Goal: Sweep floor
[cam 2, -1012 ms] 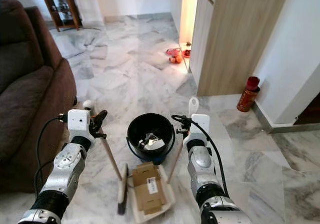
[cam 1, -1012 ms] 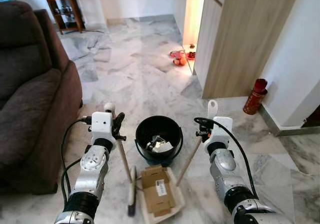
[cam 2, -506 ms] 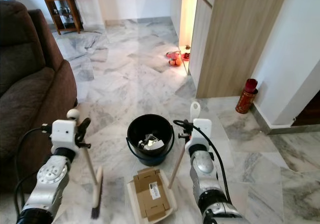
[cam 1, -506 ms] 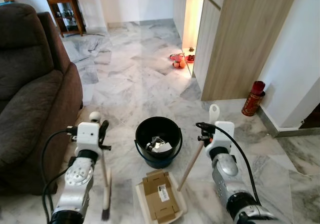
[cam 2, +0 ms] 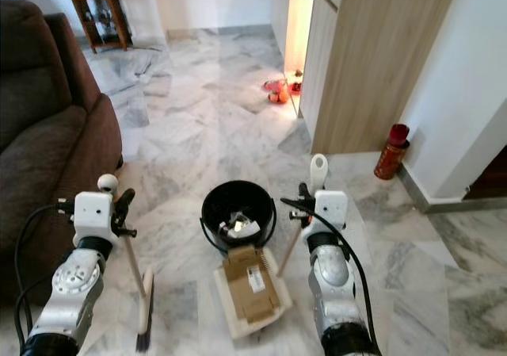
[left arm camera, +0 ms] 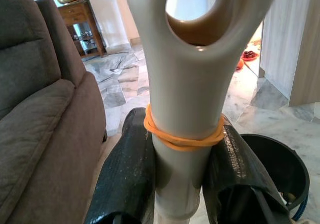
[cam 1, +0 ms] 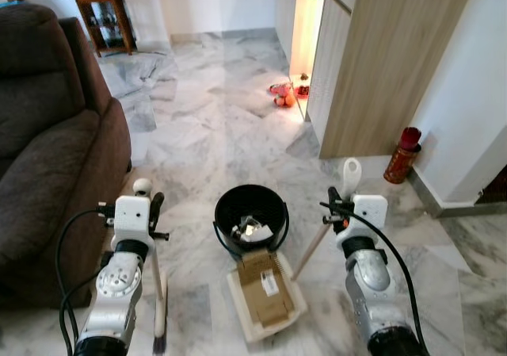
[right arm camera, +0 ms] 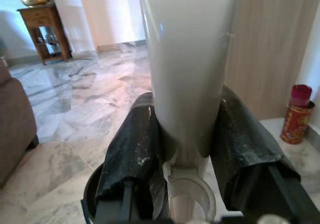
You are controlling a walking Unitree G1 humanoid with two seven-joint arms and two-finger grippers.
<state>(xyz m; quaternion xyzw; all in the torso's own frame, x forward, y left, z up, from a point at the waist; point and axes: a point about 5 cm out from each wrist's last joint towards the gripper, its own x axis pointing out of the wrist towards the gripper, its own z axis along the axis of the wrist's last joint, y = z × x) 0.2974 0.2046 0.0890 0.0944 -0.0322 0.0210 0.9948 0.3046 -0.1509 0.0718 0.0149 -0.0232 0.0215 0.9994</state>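
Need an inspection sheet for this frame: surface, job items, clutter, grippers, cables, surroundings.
Surface: marble floor, glossy.
Job's things: dustpan holding flattened cardboard, its front edge by the black bucket; broom to the robot's left of it, head on the floor.
Clutter: scraps inside the bucket; red canister by the wall.
Grippers: left gripper shut on the broom handle; right gripper shut on the dustpan handle.
Cables: black cable looping off the left arm, another along the right arm.
Surroundings: brown sofa, wooden cabinet, small table.
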